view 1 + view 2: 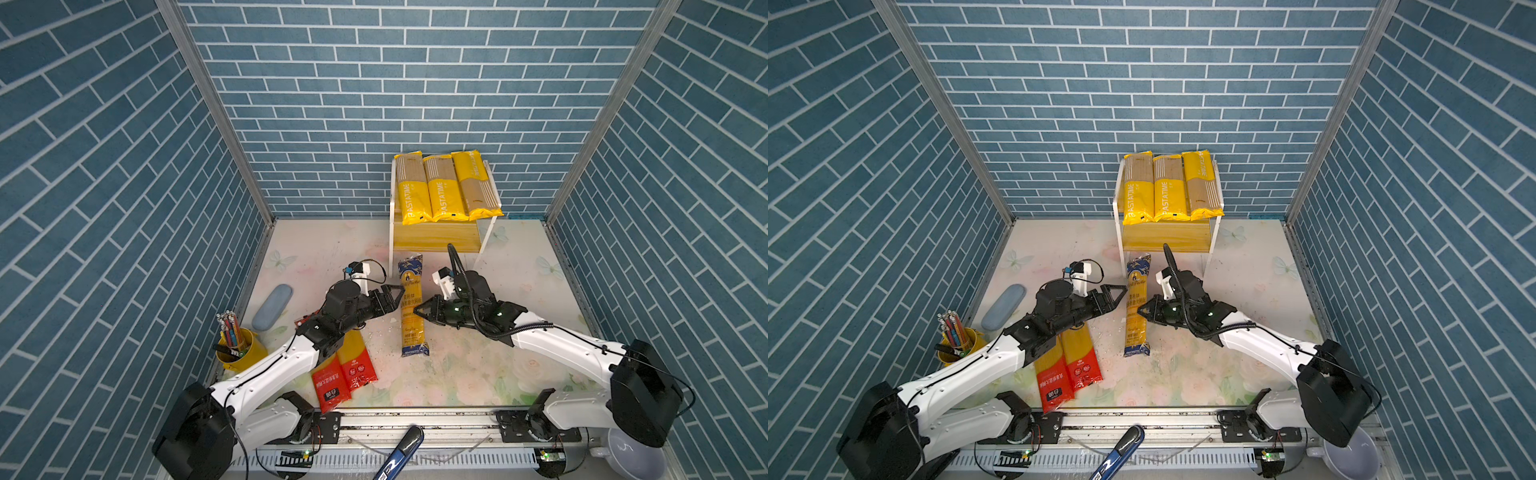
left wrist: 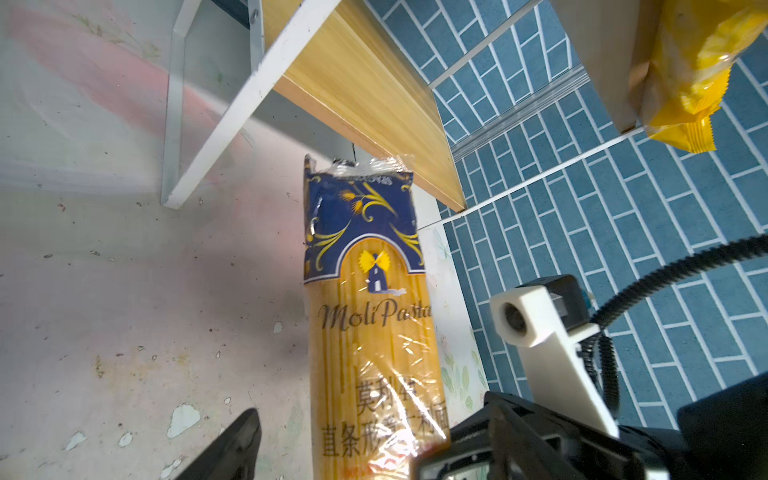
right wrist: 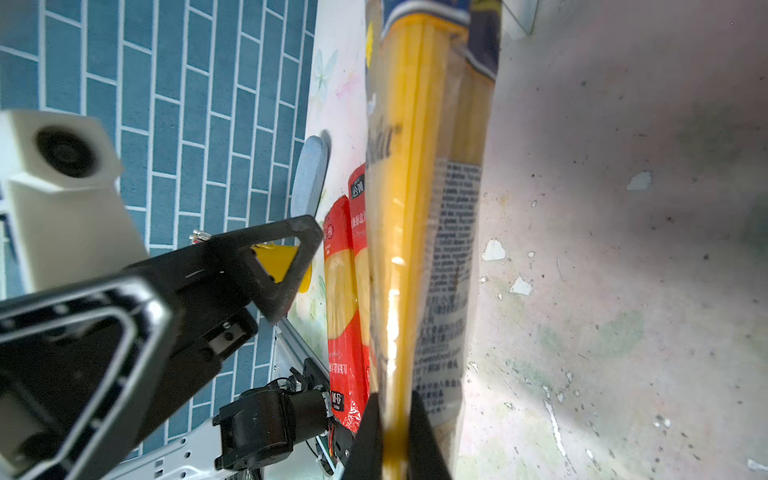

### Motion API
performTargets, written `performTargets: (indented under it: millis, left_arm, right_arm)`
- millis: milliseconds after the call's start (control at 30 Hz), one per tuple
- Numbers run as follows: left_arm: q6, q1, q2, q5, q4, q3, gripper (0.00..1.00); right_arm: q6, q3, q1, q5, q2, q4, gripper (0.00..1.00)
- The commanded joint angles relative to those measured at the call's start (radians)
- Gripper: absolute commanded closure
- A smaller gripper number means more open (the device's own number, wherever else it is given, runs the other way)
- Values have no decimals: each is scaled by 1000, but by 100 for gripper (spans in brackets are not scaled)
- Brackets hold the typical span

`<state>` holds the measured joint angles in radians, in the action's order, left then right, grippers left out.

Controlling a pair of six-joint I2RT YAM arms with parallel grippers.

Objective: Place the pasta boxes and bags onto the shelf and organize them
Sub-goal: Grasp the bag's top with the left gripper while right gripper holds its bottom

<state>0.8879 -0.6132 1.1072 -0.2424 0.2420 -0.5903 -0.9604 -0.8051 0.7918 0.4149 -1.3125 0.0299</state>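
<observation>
Two fingers of the right gripper [image 3: 394, 409] pinch tight on one long edge of the dark-blue-ended spaghetti pack [image 1: 411, 309], near its middle. The left gripper [image 1: 396, 298] stands spread wide at the opposite edge, and the fingers [image 2: 237, 446] visible in its wrist view are clear of the wrap. The pack's long axis runs front to back, its far blue end pointing at the shelf [image 1: 436, 237], just before the lower board.

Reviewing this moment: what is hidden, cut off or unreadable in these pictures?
Red-ended packs: far ends hidden under the left arm, both top views.
Shelf, lower board: its back hidden by the top board, both top views.
Left pincer: left wrist view shows two fingertips only; the rest lies past the bottom edge.
Blue-ended pack: small print too blurred to read, right wrist view.
Blue-handled object: cut off by the bottom edge, both top views.
</observation>
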Motion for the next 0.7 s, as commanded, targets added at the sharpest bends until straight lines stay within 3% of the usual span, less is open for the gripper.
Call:
performTargets:
  millis: [0,667]
  left_arm:
    - [12,3,7,-24,64,2,13]
    - [121,25,176,-152,432,-12,15]
  right_arm:
    - [49,-63,-14,40,66,150,100]
    - [-98,-35,-51,298,89,464,100]
